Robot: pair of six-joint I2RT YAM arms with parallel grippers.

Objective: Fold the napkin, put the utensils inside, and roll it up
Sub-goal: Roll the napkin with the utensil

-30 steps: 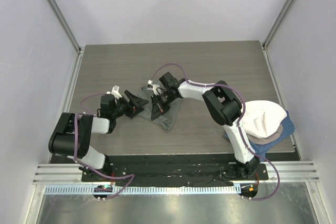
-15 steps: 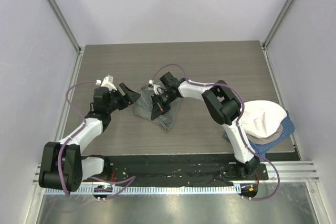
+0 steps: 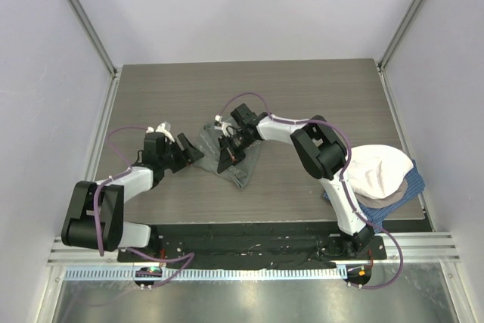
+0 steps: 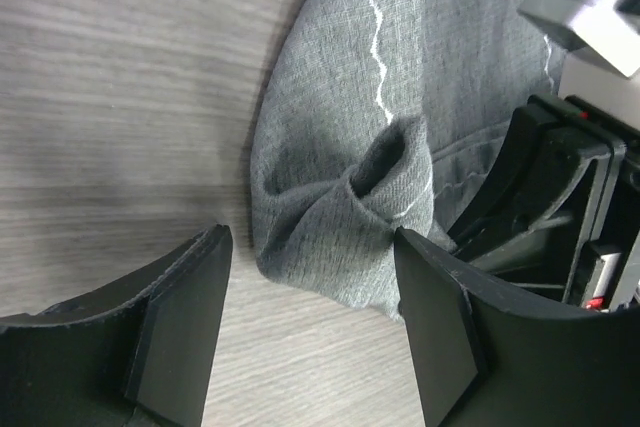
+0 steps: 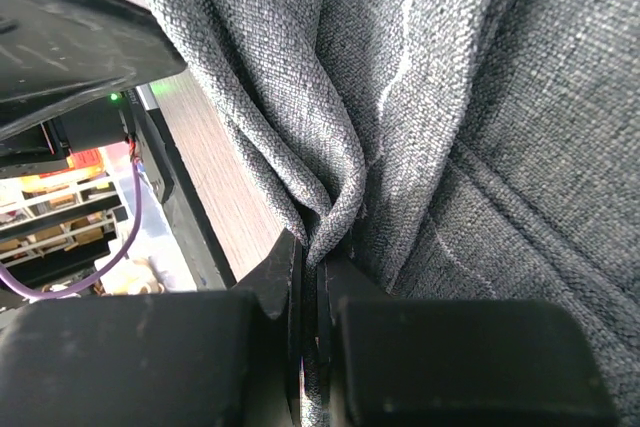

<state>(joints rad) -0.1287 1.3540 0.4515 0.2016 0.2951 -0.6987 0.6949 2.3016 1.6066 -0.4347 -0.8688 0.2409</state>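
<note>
Left hand (image 3: 191, 155) still open, now lower and back beside the napkin (image 3: 246, 172) on the bench (image 3: 318, 96), right hand (image 3: 227, 158) unmoved, clenched on a napkin fold

The table (image 3: 318, 88) is viewed from high above its near edge, angled down and forward. The napkin (image 4: 340, 237) is framed very closely by both wrist views, from opposite sides, and is shared by all three.
</note>
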